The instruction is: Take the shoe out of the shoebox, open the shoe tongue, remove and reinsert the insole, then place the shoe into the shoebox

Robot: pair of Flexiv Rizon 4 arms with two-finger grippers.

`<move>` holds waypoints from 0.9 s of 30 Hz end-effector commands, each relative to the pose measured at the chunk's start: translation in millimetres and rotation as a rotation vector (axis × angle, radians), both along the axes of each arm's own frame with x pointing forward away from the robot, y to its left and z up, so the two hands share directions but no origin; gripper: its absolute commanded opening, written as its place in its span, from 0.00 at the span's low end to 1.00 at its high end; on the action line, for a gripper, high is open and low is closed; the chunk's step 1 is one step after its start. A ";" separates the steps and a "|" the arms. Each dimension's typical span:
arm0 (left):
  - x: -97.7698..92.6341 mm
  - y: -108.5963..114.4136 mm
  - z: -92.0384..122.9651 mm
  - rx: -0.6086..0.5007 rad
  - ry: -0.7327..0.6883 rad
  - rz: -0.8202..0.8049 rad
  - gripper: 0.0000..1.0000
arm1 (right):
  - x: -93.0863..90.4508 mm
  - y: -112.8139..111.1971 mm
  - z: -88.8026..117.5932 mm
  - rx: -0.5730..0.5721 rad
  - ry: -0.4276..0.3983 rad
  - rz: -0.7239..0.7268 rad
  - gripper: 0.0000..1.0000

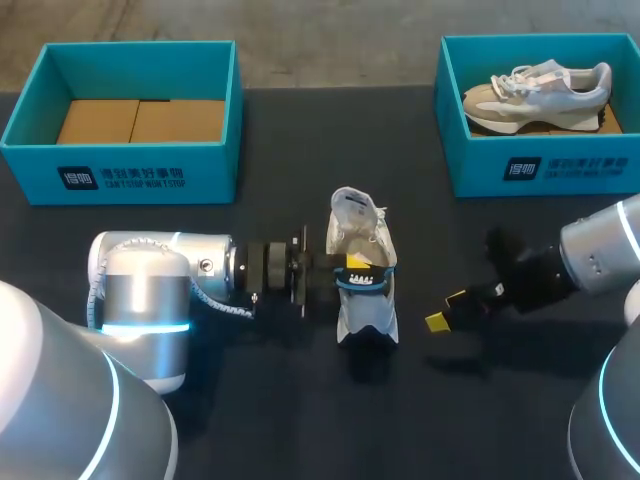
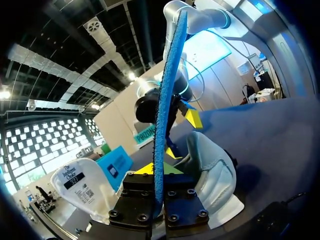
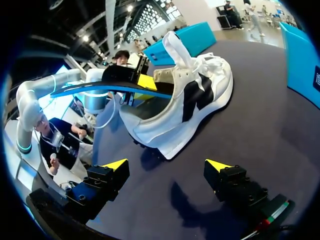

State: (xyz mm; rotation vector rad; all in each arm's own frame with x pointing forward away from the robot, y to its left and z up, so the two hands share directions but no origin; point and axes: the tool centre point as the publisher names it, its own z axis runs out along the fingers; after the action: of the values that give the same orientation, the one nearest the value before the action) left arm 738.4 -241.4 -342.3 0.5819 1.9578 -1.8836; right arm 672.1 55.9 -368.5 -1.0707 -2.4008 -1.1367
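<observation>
A white shoe with black side patches (image 1: 366, 300) stands on its sole mid-table, toe toward the far side, tongue (image 1: 350, 208) pulled up. My left gripper (image 1: 350, 264) comes in from the left and is shut on the thin blue insole (image 1: 361, 282) at the shoe's opening. The left wrist view has the insole (image 2: 165, 110) edge-on, clamped in that gripper (image 2: 161, 169), with the shoe (image 2: 212, 170) just beside it. My right gripper (image 1: 446, 310) hangs open to the right of the shoe. In the right wrist view its fingers (image 3: 167, 165) stand wide apart short of the shoe (image 3: 190, 100), holding nothing.
A teal shoebox (image 1: 120, 175) with only cardboard in it stands at the back left. A second teal box (image 1: 540, 165) at the back right holds another pale sneaker (image 1: 535, 95). Dark tabletop lies around the shoe.
</observation>
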 end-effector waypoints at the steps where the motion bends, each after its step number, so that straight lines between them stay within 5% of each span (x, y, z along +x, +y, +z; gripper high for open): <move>1: 1.3 -0.4 -3.8 0.005 0.001 0.000 0.00 | -1.0 2.0 -0.7 -0.007 0.002 -0.003 1.00; 3: 1.4 -1.4 -0.1 -0.007 -0.003 0.008 0.00 | -1.3 1.8 -1.2 -0.008 0.003 -0.003 1.00; 7: 1.4 -3.6 7.3 -0.021 -0.015 0.007 0.34 | -1.7 1.7 -1.3 -0.008 0.003 -0.005 1.00; 21: -10.6 -2.5 29.4 -0.052 -0.049 -0.018 0.31 | -0.6 4.8 -2.1 -0.004 -0.004 -0.002 1.00; 25: -15.9 -0.9 33.3 -0.055 -0.050 -0.027 0.21 | -0.8 5.8 -2.2 -0.002 -0.005 -0.001 1.00; 27: -17.0 -1.2 34.0 -0.055 -0.046 -0.034 0.07 | -1.4 6.1 -2.2 -0.002 -0.006 -0.002 1.00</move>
State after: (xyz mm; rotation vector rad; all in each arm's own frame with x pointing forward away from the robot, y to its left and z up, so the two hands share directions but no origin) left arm 723.9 -245.9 -311.1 0.6353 1.8652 -1.9234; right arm 670.9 59.1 -369.5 -1.0672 -2.4024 -1.1446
